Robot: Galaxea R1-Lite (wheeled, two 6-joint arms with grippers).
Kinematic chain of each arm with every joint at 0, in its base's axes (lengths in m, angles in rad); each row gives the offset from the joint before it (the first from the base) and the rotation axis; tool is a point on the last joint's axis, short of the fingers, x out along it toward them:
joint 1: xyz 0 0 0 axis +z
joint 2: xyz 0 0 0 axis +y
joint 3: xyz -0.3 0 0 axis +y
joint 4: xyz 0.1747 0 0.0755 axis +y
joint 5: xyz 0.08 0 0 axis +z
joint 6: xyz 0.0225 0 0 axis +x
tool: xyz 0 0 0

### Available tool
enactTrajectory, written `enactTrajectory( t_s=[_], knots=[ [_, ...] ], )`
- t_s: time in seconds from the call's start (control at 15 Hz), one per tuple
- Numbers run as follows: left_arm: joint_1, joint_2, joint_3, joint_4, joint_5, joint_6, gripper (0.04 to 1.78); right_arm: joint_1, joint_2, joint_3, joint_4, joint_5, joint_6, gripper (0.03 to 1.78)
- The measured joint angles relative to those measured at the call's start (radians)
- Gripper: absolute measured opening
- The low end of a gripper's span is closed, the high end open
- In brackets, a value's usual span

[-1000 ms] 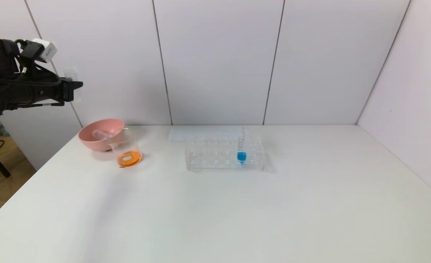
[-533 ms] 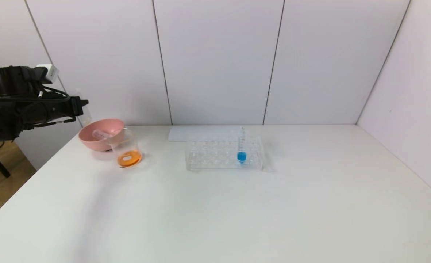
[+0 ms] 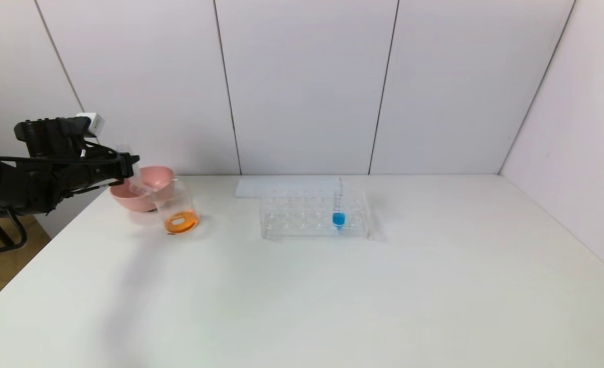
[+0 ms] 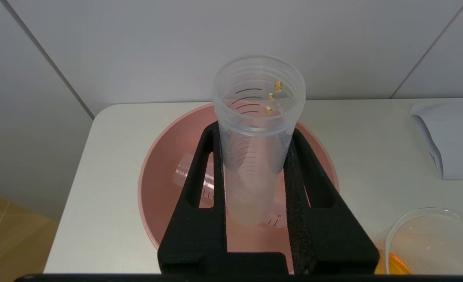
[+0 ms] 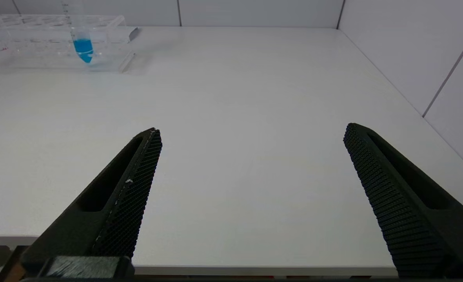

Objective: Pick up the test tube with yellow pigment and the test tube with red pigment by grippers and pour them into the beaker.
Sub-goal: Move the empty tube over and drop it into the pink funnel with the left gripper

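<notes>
- The white worktop point(image 3: 332, 296) carries everything; its near half and right side show only bare surface.
- A flat pale sheet point(image 3: 281, 187) lies along the far edge, just behind the rack.
- The clear tube rack point(image 3: 302, 217) sits at the middle of the far edge, with one blue-liquid tube point(image 3: 338, 207) upright in a slot toward its right end.
- The pink bowl point(image 4: 168, 176) stands at the far left corner; a clear emptied tube point(image 4: 194, 181) lies on its side inside it, against the wall.
- The beaker point(image 3: 178, 209) stands just beside the bowl, on the side toward the rack, holding a shallow layer of orange liquid.
- The left gripper point(image 4: 255, 156) hangs over the bowl, jaws clenched on a clear tube point(image 4: 256, 129) with a threaded open mouth (only a few yellowish droplets cling inside, so which pigment it held I cannot tell). Printed graduation lines run down its wall; no figure on it is readable, though a "5" shows just below its base.
- The right gripper point(image 5: 251, 156) is low at the near edge, right side, jaws spread wide over bare worktop, grasping nothing.
</notes>
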Motion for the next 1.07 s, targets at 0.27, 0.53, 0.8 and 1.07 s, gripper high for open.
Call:
enactTrajectory(
  t_s=[0.27,0.53,0.8,1.07],
  knots=[
    [-0.004,0.024,0.003,-0.002,-0.002,0.001,0.44,0.0,0.0,0.0,0.0,0.0,0.0,1.7],
    [-0.014,0.035,0.027,-0.019,-0.003,0.02,0.44,0.0,0.0,0.0,0.0,0.0,0.0,1.7],
    [-0.019,0.04,0.043,-0.057,-0.005,0.024,0.44,0.0,0.0,0.0,0.0,0.0,0.0,1.7],
    [-0.021,0.044,0.045,-0.055,-0.003,0.027,0.44,0.0,0.0,0.0,0.0,0.0,0.0,1.7]
  ],
)
